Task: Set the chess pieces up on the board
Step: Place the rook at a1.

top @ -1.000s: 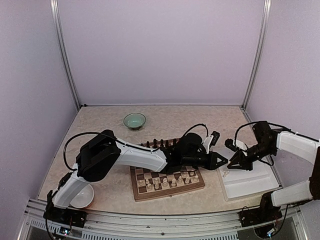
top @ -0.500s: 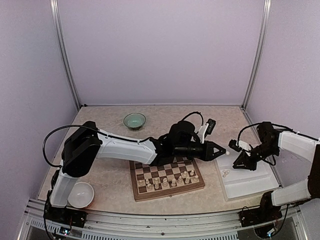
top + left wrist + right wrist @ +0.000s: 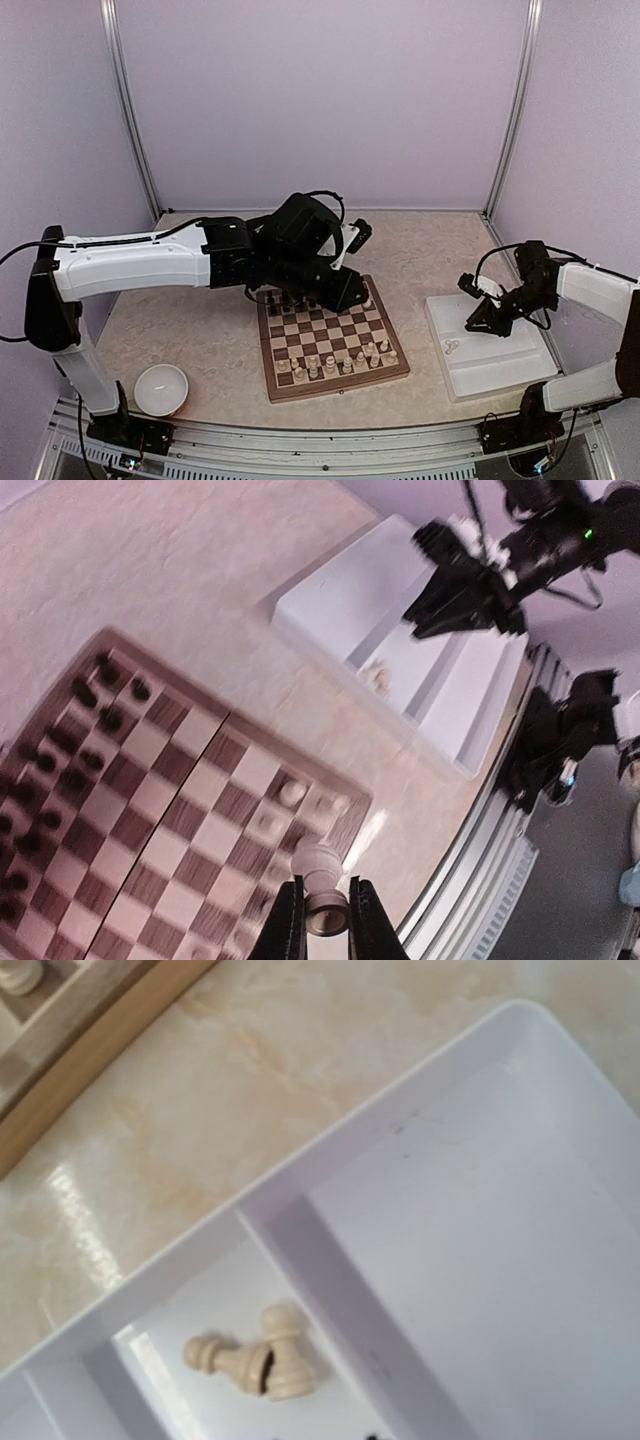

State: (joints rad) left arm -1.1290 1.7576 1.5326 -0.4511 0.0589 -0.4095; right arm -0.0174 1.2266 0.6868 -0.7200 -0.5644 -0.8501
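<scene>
Pawn: small cream wooden pawn (image 3: 316, 860) clamped by its upper end in the left gripper (image 3: 326, 895), held above the checkered wooden chessboard (image 3: 150, 800). Probably headed for a free near-row square.
Board: cream chessmen (image 3: 340, 362) on near rows, dark chessmen (image 3: 110, 720) on far rows, crowded and easily knocked.
Tray: white plastic tray (image 3: 380, 1120) to the right, with two cream pieces (image 3: 250, 1362) lying inside.
Right gripper (image 3: 480, 318): over tray, jaws look together, empty.
Bowls: green bowl (image 3: 269, 241) far; white bowl (image 3: 161, 388) near left, both off the board.

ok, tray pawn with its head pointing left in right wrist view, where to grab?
Likely the neck of the pawn, behind its round head, from above, jaws across its length. It lies flat in the tray, base touching the second pawn, so only the head end looks free.
</scene>
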